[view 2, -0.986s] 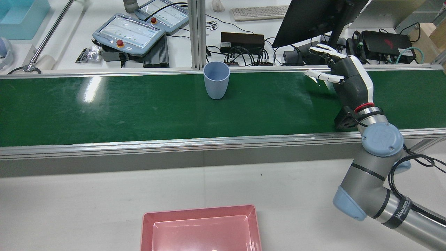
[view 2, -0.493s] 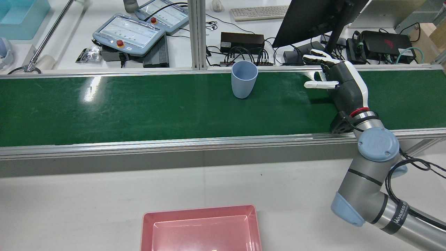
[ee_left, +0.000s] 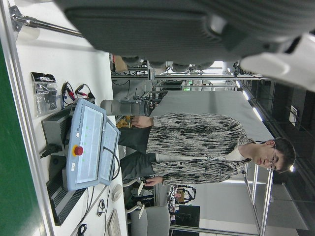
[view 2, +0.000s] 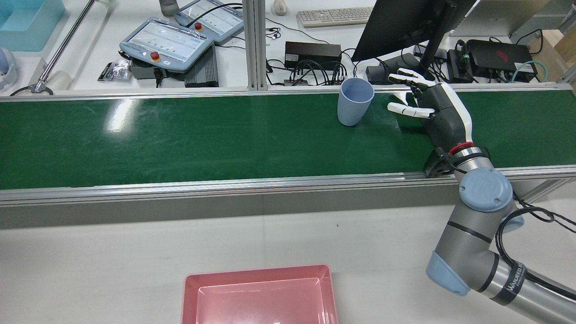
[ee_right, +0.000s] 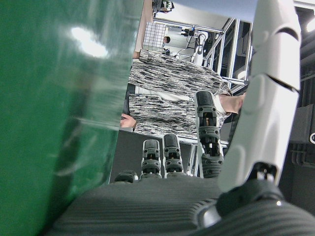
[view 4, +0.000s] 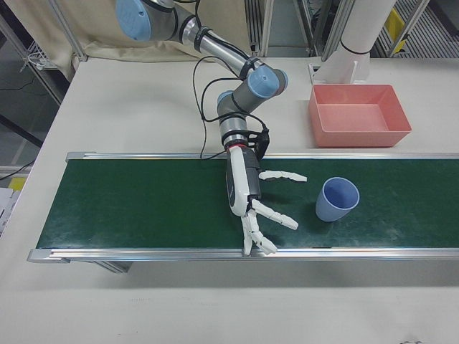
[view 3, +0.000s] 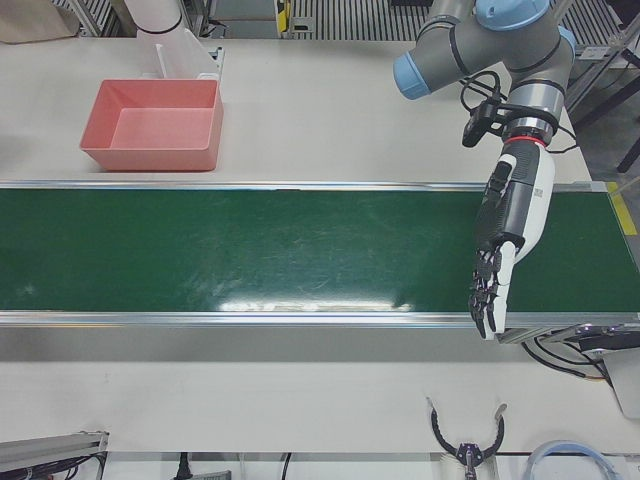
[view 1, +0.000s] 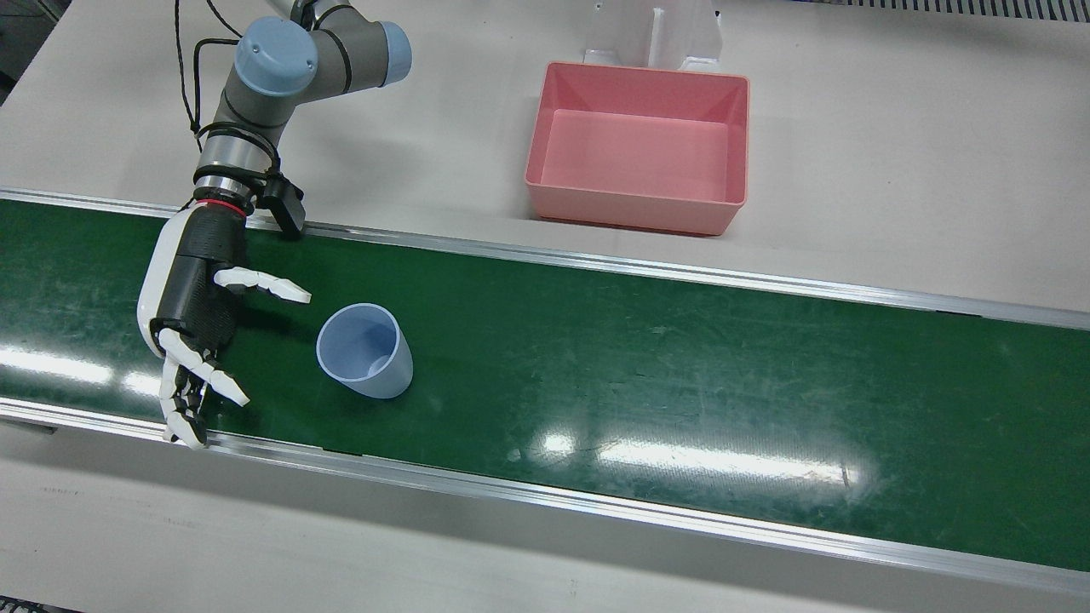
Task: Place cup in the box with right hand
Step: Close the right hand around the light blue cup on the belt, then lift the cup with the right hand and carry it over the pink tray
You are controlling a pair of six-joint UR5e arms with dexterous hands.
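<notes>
A pale blue cup (view 1: pixel 366 353) stands upright on the green belt (view 1: pixel 681 358), mouth up. My right hand (view 1: pixel 192 298) hovers just beside it, open, fingers spread toward the cup and apart from it. The rear view has the cup (view 2: pixel 354 104) left of that hand (view 2: pixel 438 112); the right-front view shows the cup (view 4: pixel 337 199) and the hand (view 4: pixel 244 190) with a small gap between. The pink box (view 1: pixel 634 209) sits on the white table behind the belt. My left hand (view 3: pixel 510 220) stretches open over the belt's far end, holding nothing.
Aluminium rails (view 2: pixel 225 184) edge the belt on both sides. Beyond the belt are teach pendants (view 2: pixel 166 44), a monitor (view 2: pixel 405 22), cables and a keyboard (view 2: pixel 335 15). A person (ee_left: pixel 197 147) stands beyond the table.
The cup has travelled rightward along the belt in the rear view, closing on my right hand. The right hand has shifted slightly left toward it and stays open.
</notes>
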